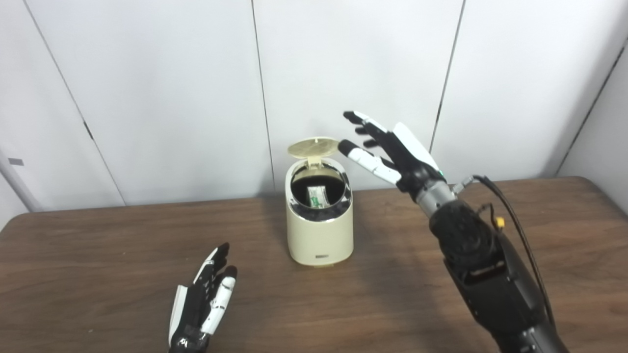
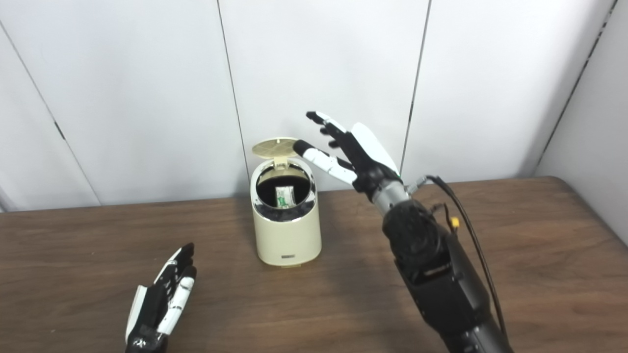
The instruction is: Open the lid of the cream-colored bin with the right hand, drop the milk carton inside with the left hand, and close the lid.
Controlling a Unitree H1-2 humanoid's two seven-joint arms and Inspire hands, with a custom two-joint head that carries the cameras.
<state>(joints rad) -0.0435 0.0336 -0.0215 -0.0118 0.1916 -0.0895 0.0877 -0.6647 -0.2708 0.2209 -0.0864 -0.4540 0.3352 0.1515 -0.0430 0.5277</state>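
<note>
Milk carton (image 1: 317, 196) inside bin (image 1: 320, 230), beneath right hand (image 1: 387, 149).

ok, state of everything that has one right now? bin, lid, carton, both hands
cream-colored bin: upright on the table, open.
lid: raised, hinged back at the rear.
milk carton: inside the bin.
left hand: open, empty, low over the table.
right hand: open, empty, raised beside the lid; contact unclear.
</note>
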